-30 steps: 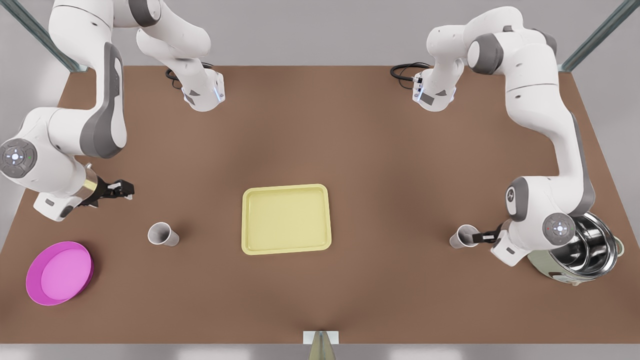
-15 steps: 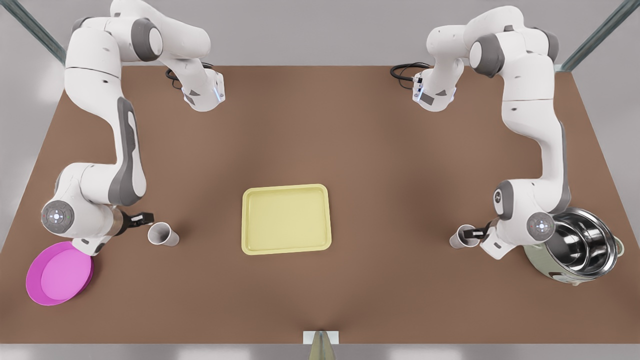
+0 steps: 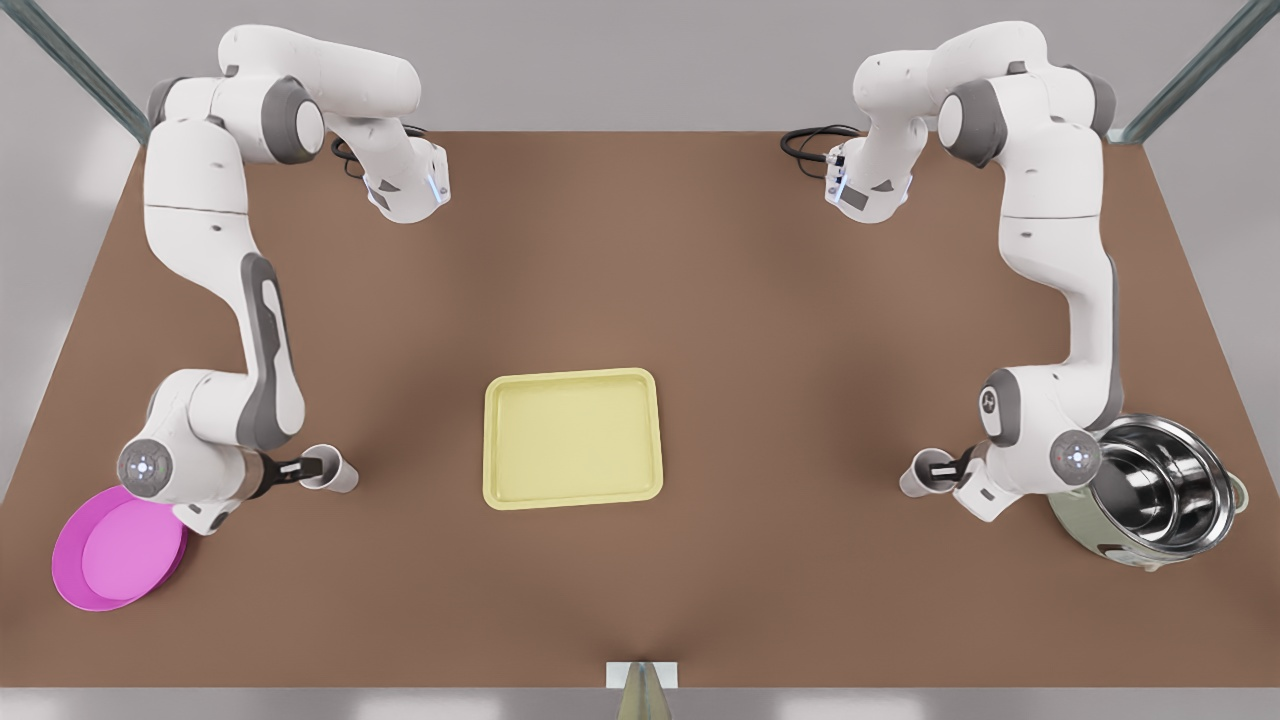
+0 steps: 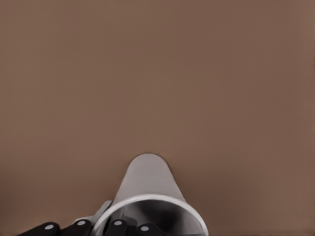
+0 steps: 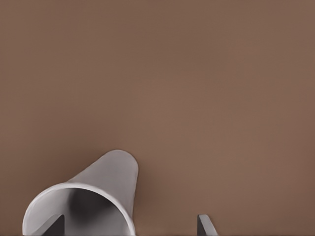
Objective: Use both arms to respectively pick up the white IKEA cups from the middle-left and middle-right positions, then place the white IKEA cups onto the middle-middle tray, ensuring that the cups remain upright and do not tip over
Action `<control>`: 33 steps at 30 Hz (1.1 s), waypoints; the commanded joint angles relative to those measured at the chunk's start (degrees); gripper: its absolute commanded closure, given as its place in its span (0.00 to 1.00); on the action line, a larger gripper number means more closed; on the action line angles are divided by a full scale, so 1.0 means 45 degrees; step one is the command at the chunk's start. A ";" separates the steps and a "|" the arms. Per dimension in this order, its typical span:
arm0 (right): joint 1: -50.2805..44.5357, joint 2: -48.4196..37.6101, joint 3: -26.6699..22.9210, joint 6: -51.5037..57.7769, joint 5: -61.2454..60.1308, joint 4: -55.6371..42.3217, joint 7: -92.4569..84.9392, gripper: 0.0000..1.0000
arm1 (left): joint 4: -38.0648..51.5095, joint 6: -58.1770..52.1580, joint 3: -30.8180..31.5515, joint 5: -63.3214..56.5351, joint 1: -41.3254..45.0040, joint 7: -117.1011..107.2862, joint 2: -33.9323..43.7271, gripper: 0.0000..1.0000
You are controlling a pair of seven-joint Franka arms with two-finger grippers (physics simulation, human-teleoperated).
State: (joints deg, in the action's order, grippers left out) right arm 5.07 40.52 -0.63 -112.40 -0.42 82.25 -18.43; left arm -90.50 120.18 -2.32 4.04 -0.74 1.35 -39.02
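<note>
Both white cups stand upright on the brown table. The left cup [image 3: 337,476] [image 4: 147,182] has my left gripper [image 3: 312,466] at its rim, coming from the front view's left; the gripper's black parts lie across that rim in the left wrist view. My right gripper [image 3: 940,468] [image 5: 131,223] is open at the right cup [image 3: 914,480] [image 5: 106,182], one finger inside the cup and the other outside, so they straddle its wall. Midway between the cups lies the pale-yellow tray [image 3: 572,440], with nothing on it.
A round magenta dish [image 3: 118,547] lies just beside the left arm's wrist at the front view's left. A steel pot [image 3: 1165,490] stands right behind the right arm's wrist. Open brown table separates each cup from the tray.
My left arm has swung down and toward the left cup, and its gripper now reaches the rim. The right arm has drawn its elbow in while its gripper stayed at the right cup. Neither cup moved.
</note>
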 commanded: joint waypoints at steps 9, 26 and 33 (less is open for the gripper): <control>0.0260 0.0253 0.0023 -0.0823 -0.0023 0.0687 0.0053 0.08 | 0.2630 -0.2508 0.2782 0.0078 0.3250 -0.8676 0.0449 0.79; -0.0130 -0.1055 0.1545 -0.0043 -0.0140 0.0453 0.0013 0.79 | 0.6517 -0.0731 0.2958 0.0000 0.7646 -1.4342 -0.3809 0.79; -0.3489 -0.0743 0.2328 -0.0823 -0.1703 0.0140 0.0951 0.79 | 0.6400 -0.0770 0.3114 0.0039 0.7431 -1.4303 -0.3731 0.00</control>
State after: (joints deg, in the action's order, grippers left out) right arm -9.18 37.11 9.80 -114.31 -5.97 83.02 -17.79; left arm -61.67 116.92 11.45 5.66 32.87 -46.12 -55.93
